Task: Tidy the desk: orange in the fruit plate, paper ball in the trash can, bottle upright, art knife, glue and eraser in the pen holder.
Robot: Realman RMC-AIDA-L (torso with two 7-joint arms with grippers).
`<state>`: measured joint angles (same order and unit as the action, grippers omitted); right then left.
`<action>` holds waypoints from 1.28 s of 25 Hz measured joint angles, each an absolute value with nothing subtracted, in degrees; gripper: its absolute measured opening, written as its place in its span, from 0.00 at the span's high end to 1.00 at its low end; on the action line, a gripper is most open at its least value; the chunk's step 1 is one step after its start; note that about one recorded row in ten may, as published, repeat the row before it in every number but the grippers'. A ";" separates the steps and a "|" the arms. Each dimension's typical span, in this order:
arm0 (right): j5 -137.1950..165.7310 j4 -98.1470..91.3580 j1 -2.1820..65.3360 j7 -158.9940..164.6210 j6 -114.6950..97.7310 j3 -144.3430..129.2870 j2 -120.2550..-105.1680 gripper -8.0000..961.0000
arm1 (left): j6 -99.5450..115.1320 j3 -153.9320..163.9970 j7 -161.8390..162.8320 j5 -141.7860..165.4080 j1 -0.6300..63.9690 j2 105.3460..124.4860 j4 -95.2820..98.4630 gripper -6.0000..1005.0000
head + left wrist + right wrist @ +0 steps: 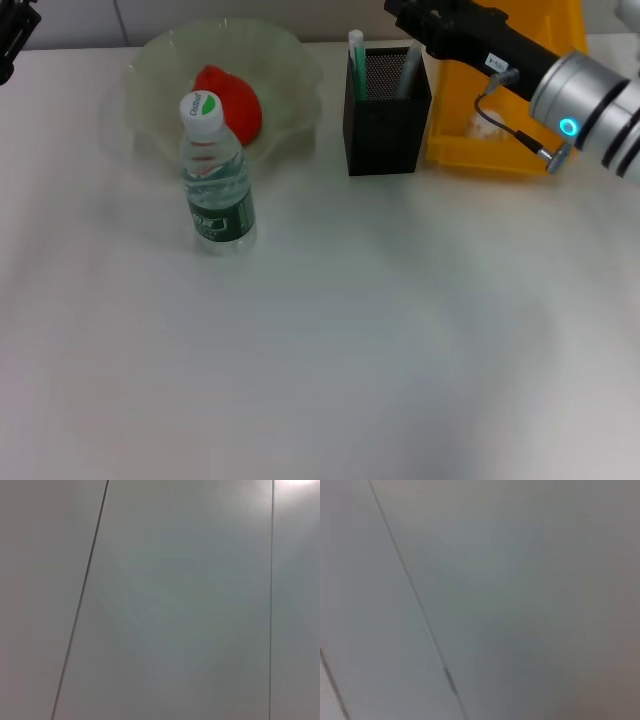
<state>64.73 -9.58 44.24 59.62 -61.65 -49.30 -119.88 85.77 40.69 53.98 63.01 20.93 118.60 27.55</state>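
1. Two arms show at the far edge: the left gripper (12, 35) sits at the far left corner, and whether its fingers are open cannot be told.
2. The right gripper (425, 20) reaches above the holder (385, 125), beside the yellow bin (480, 150); its fingers are hidden.
3. The bottle (215, 180) stands upright, just before the plate (290, 80) holding the orange (235, 100).
4. A green-white stick (356, 60) stands in the holder.

table: white (350, 350), plain top
wall: pale panels (175, 605), thin dark seams, seen in both wrist views
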 joint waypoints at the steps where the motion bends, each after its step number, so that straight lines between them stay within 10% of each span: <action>1: 63.89 -9.69 43.26 59.69 -65.50 -49.25 -119.88 0.50 | 85.73 40.77 54.03 63.01 20.93 118.59 27.41 0.42; 18: 63.86 -24.45 31.35 70.86 -83.74 -50.11 -118.46 0.27 | 88.99 43.14 68.59 69.63 18.61 116.60 33.24 0.41; 32: 99.02 -39.11 39.02 93.73 -94.42 -50.09 -116.45 0.27 | 99.94 43.33 78.32 89.99 20.43 112.18 36.33 0.26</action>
